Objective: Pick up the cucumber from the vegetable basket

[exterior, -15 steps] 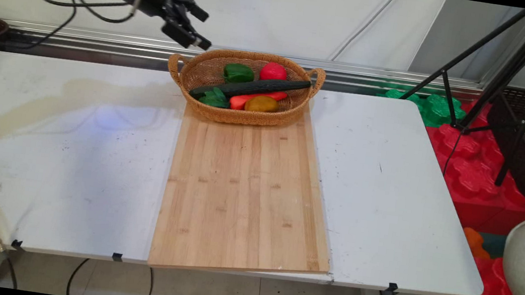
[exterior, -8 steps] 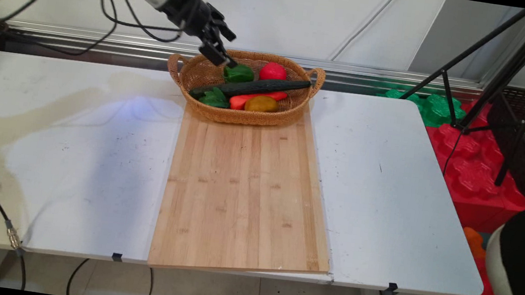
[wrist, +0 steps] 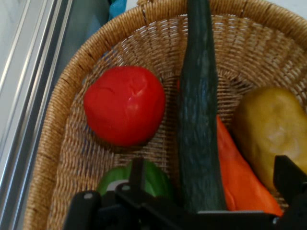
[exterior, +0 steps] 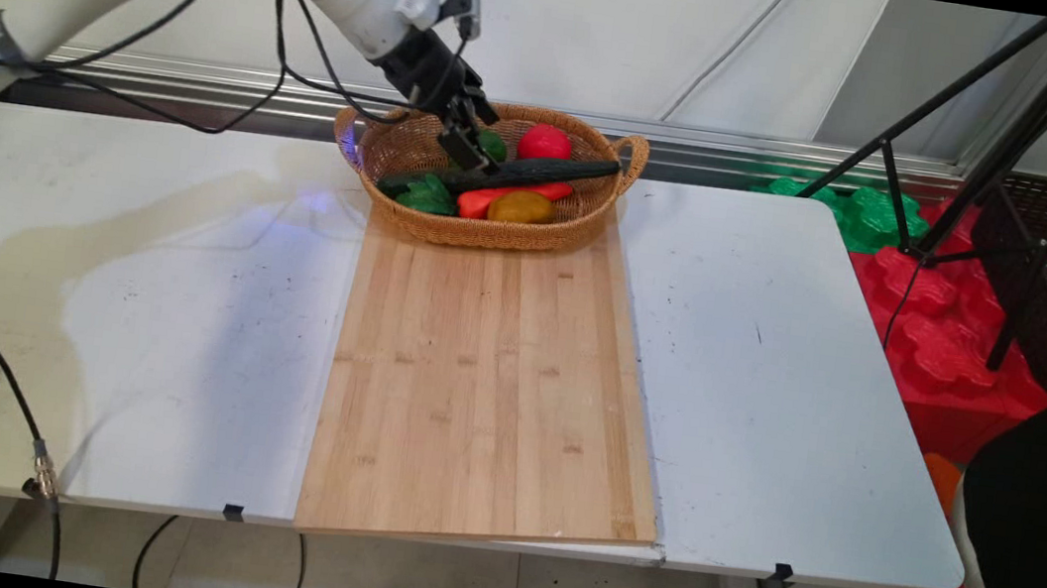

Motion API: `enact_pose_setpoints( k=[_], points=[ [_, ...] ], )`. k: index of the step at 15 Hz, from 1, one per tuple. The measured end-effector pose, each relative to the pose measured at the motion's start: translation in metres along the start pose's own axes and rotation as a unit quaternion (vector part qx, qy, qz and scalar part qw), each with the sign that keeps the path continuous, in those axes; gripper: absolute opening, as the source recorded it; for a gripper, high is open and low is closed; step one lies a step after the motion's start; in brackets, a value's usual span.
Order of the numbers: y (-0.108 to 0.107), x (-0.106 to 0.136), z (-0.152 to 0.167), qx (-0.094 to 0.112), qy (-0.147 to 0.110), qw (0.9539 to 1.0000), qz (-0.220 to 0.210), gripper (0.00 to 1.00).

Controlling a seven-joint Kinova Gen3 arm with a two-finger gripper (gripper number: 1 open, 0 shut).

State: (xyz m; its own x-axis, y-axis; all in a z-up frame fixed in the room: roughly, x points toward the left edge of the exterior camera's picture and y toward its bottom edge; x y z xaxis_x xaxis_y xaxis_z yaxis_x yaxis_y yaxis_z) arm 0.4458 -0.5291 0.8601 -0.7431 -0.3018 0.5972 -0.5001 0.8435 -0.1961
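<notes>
My gripper [exterior: 473, 150] is inside the wicker basket [exterior: 402, 144], fingers [wrist: 290, 179] wide apart on both sides of the cucumber [wrist: 197, 120], not closed yet. Risk: a finger may hit the carrot [wrist: 240, 177] or slip off the cucumber, bc everything lies very tight. Basket stands at far end of the wooden board [exterior: 488, 380] on the white table [exterior: 772, 385]; tripod [exterior: 1001, 143] at right.

Tool [wrist: 206, 191] fingers apart astride cucumber [wrist: 197, 115], tomato [wrist: 125, 105], potato [wrist: 271, 127], carrot [wrist: 240, 172], basket [wrist: 72, 91]
</notes>
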Motion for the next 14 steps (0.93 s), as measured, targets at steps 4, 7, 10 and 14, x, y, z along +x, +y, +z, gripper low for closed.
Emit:
enact_pose_setpoints(
  k=[4,7,10,14],
  points=[
    [-0.006,0.006,0.025,-0.002,-0.010,0.9999,-0.004,1.00],
    [-0.010,0.010,0.037,-0.002,-0.013,0.9999,-0.008,1.00],
    [-0.015,0.014,0.050,-0.002,-0.014,0.9998,-0.012,1.00],
    [-0.018,0.017,0.061,-0.008,-0.015,0.9998,-0.014,1.00]
  ],
)
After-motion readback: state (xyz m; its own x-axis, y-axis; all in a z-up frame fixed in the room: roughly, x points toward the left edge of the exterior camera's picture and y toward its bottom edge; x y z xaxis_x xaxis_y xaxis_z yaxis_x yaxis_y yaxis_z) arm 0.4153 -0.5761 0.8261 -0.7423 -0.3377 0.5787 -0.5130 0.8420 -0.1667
